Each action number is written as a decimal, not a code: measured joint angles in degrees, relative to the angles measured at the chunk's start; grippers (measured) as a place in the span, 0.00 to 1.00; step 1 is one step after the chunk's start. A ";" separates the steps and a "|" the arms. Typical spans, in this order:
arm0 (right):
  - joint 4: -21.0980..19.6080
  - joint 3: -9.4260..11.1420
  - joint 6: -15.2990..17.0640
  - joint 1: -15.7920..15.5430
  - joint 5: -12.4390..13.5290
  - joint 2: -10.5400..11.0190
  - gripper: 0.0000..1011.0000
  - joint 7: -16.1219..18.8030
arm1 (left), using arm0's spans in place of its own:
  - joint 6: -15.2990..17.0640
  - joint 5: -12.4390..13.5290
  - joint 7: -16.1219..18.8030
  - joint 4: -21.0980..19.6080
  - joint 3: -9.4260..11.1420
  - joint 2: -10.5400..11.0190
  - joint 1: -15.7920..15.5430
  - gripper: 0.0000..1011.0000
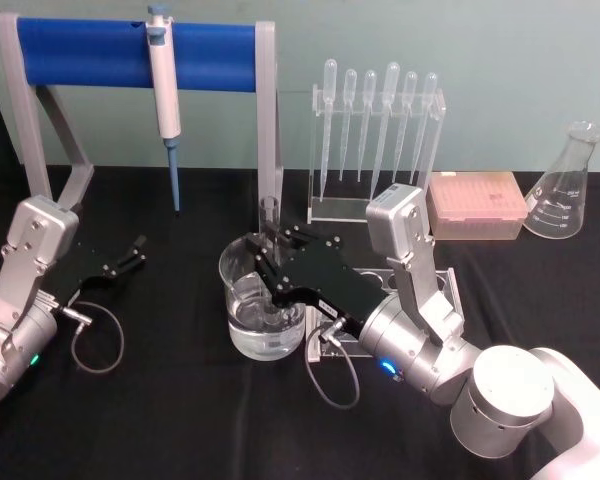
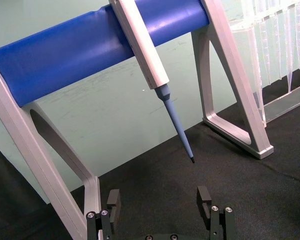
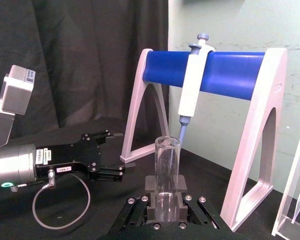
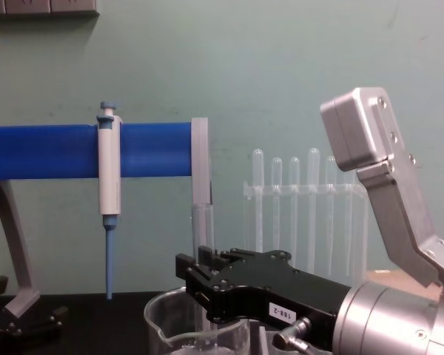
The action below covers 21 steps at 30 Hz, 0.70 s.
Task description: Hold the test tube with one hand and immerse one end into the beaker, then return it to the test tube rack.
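Observation:
The test tube (image 1: 270,213) stands upright with its lower end down inside the beaker (image 1: 242,290), which holds clear liquid. My right gripper (image 1: 273,256) is over the beaker, shut on the test tube around its middle. In the right wrist view the test tube (image 3: 166,165) rises between the black fingers (image 3: 151,186) of the right gripper (image 3: 166,194). The chest view shows the beaker rim (image 4: 163,314) below the right gripper (image 4: 200,285) and the test tube (image 4: 202,229) above it. My left gripper (image 1: 127,257) rests open near the table's left, with nothing between its fingers (image 2: 205,196).
A blue-barred stand (image 1: 130,55) with a hanging pipettor (image 1: 164,95) is at the back left. A clear rack of plastic pipettes (image 1: 375,140), a pink tip box (image 1: 475,205) and a conical flask (image 1: 565,185) stand at the back right. A holder (image 1: 445,290) sits under my right arm.

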 joint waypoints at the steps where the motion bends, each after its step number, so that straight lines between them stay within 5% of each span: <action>1: 0.00 0.00 0.00 0.00 0.00 0.00 0.22 0.00 | 0.00 0.00 0.00 0.00 0.00 0.00 0.00 0.99; 21: 0.00 0.00 0.00 0.00 0.00 0.00 0.22 0.00 | 0.00 0.00 0.00 0.00 0.00 0.00 0.00 0.99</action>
